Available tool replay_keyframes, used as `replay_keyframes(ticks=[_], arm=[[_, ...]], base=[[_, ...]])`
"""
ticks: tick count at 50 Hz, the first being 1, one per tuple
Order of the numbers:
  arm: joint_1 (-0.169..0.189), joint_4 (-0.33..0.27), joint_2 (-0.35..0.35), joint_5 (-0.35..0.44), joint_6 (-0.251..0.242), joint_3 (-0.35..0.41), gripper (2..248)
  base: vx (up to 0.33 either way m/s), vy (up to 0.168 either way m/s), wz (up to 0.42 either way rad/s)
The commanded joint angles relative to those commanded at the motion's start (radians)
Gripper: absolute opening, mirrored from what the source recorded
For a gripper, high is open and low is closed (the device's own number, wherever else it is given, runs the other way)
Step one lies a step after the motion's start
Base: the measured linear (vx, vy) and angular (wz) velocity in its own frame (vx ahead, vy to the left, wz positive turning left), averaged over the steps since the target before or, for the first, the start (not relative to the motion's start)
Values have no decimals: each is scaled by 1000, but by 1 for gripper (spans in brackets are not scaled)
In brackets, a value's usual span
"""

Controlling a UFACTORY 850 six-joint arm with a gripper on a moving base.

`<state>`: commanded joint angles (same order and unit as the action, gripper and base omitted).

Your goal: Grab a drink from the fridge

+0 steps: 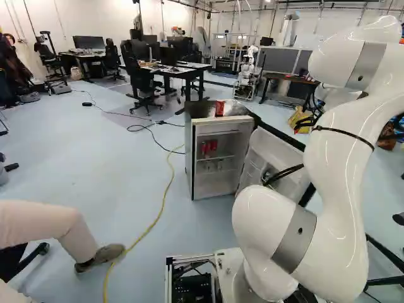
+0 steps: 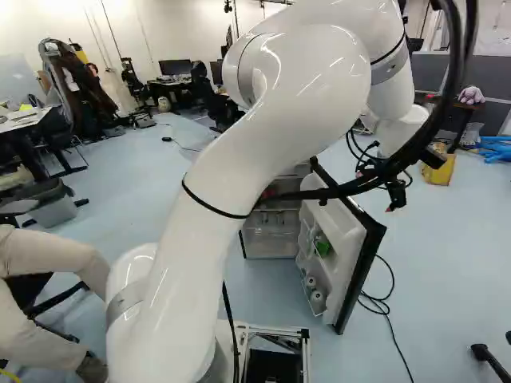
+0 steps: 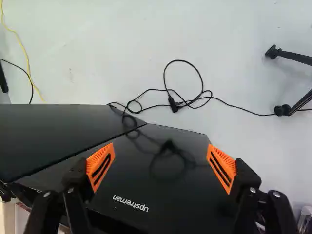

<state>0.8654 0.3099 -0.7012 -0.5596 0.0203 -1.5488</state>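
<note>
Some red cans (image 1: 213, 146), open fridge (image 1: 216, 183)

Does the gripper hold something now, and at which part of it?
Nothing is held: the gripper is open, its orange pads wide apart.

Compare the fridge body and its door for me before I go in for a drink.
The fridge body stands upright on the floor; the door is swung wide open, angled out from it.
The body holds red cans; the door carries a green item and pale round ones.
Both are pale inside, dark outside.
</note>
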Motion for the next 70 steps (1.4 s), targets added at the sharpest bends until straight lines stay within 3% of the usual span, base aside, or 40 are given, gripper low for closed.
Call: replay_keyframes(ticks=[31, 70], arm=[[7, 0, 16, -40, 0, 24, 247], [12, 0, 94, -109, 0, 143, 247]], base=[[0, 0, 0], [0, 0, 0]])
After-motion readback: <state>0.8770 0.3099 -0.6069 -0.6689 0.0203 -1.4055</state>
